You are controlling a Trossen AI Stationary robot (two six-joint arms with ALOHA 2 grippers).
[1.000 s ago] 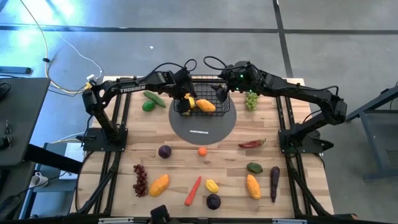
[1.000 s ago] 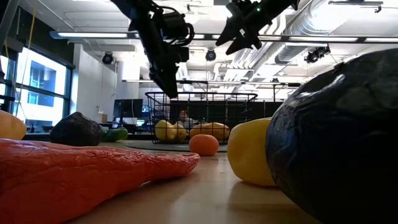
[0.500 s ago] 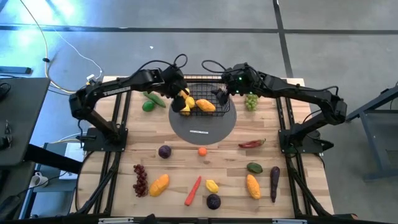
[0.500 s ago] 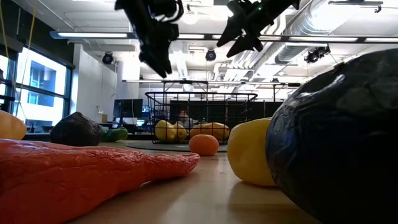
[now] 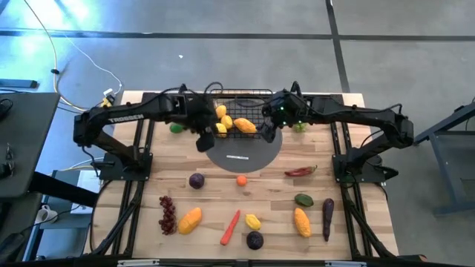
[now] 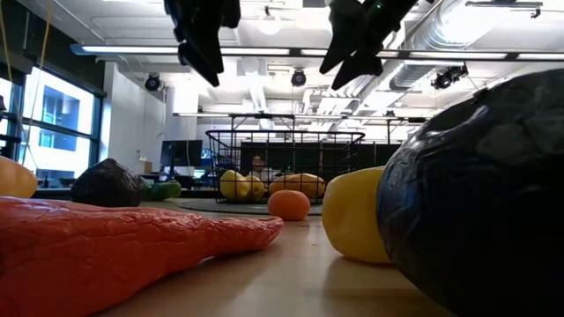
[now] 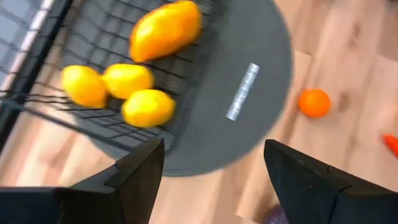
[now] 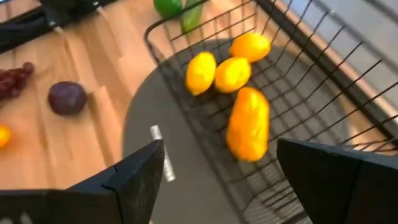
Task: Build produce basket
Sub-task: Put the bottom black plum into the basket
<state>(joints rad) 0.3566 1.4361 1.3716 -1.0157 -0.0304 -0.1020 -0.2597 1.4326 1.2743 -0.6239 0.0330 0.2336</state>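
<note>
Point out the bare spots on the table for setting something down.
Free: the wood between the purple plum and the left table edge, and the front half of the grey mat. Crowded: the front row from the red grapes to the eggplant, and the basket.

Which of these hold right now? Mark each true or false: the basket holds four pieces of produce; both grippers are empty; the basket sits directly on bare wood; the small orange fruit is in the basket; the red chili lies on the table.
1. The basket holds four pieces: three lemons and a mango. True.
2. The left gripper and the right gripper are both open and empty. True.
3. The basket sits directly on bare wood. False: it rests on the grey round mat.
4. The small orange fruit is in the basket. False: it lies on the table, beyond the mat.
5. The red chili lies on the table. True.
</note>
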